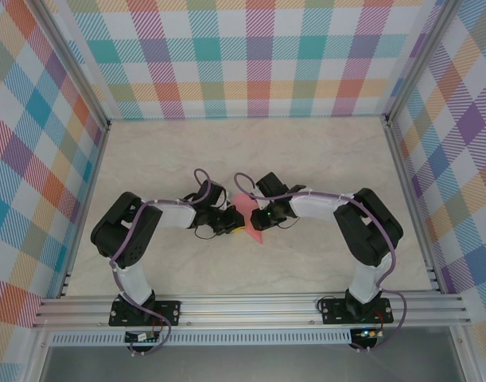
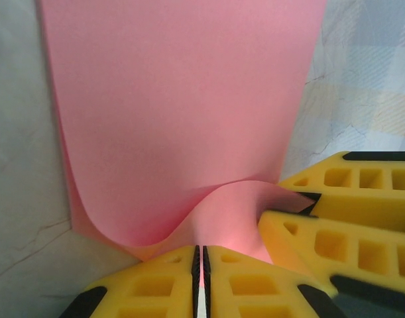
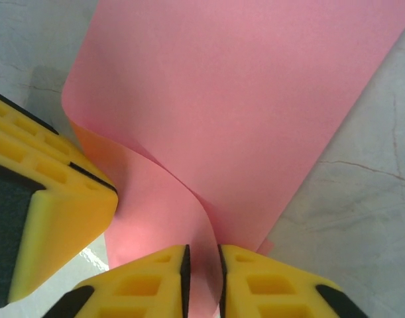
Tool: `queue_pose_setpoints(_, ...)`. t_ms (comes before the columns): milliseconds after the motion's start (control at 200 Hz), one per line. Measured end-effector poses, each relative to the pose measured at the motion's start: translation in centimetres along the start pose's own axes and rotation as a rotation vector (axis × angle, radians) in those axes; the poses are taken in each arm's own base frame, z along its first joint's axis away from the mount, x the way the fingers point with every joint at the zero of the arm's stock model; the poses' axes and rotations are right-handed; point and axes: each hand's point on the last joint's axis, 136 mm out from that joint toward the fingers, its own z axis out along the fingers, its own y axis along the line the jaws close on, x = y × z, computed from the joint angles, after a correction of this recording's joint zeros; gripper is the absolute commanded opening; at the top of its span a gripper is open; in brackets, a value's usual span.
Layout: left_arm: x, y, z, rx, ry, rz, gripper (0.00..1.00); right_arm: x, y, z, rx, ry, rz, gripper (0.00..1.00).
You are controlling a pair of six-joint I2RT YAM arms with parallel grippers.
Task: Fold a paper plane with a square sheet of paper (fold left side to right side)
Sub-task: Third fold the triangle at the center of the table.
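Note:
The square sheet of paper (image 1: 246,208) is salmon pink and lies doubled over mid-table between both arms. In the left wrist view the paper (image 2: 182,112) curls up from the table, and its raised edge runs into my left gripper (image 2: 201,250), whose jaws are closing on it. The right arm's yellow fingers (image 2: 335,212) stand slightly open around the same curl from the right there. In the right wrist view the paper (image 3: 242,99) bends up between the jaws of my right gripper (image 3: 202,250), which stand slightly apart around it. The left arm's yellow finger (image 3: 50,199) is close beside. From above, left gripper (image 1: 236,226) and right gripper (image 1: 262,215) meet at the sheet.
The pale marble-patterned tabletop (image 1: 250,151) is bare behind the arms. Checkered walls (image 1: 250,56) and aluminium rails (image 1: 250,306) enclose it. The two arms' wrists nearly touch at the centre.

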Motion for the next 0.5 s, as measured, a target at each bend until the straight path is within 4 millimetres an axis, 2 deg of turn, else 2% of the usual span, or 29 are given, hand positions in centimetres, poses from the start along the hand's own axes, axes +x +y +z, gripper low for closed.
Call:
queue_pose_setpoints(90, 0.0, 0.0, 0.0, -0.001, 0.000, 0.002, 0.12, -0.7, 0.0, -0.7, 0.009, -0.005, -0.003, 0.34)
queue_pose_setpoints(200, 0.0, 0.0, 0.0, -0.002, -0.002, 0.003, 0.12, -1.8, 0.0, -2.6, 0.013, -0.039, -0.005, 0.40)
queue_pose_setpoints(375, 0.0, 0.1, 0.0, -0.003, -0.002, 0.003, 0.12, -2.2, 2.0, -5.2, -0.072, -0.065, -0.007, 0.35)
queue_pose_setpoints(500, 0.0, 0.1, 0.0, -0.003, -0.002, 0.003, 0.12, -0.5, 4.4, -5.2, -0.194, -0.018, 0.002, 0.30)
